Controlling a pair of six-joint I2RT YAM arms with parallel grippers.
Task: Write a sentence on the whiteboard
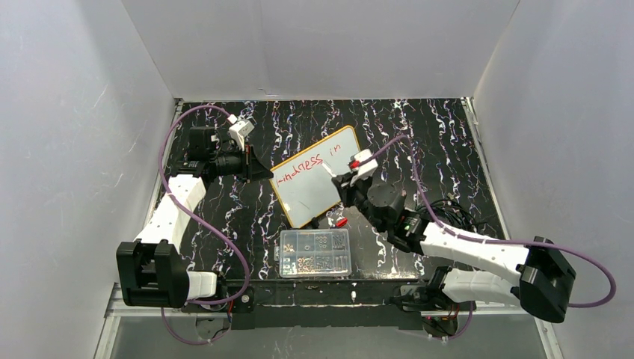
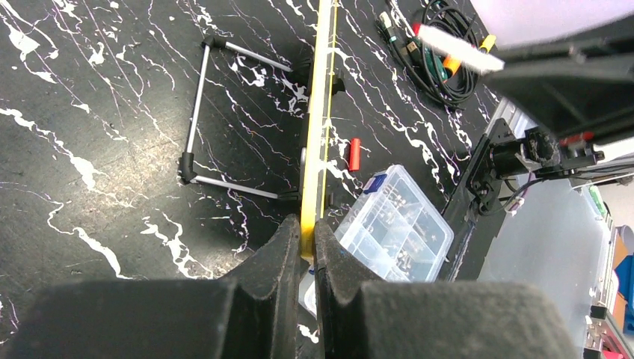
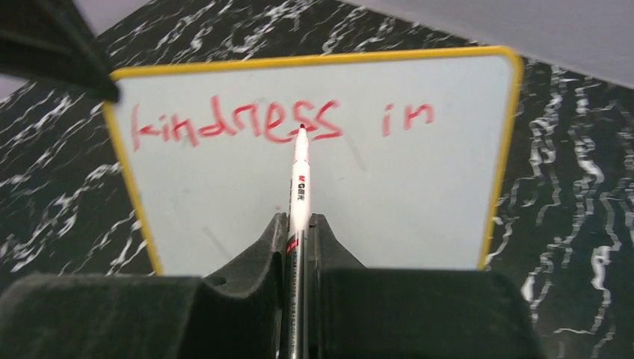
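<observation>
The whiteboard with its yellow rim stands tilted on the black marbled table, and it fills the right wrist view. Red text on it reads "kindness in" in one line; the board below that line is blank. My left gripper is shut on the board's yellow edge, seen edge-on, at its left corner. My right gripper is shut on a white marker with a red tip, which points at the "ss" of the word. The right gripper also shows in the top view.
A clear plastic compartment box of small parts lies in front of the board, also in the left wrist view. A red marker cap lies by the board's lower corner. The board's wire stand rests behind it. Cables lie at right.
</observation>
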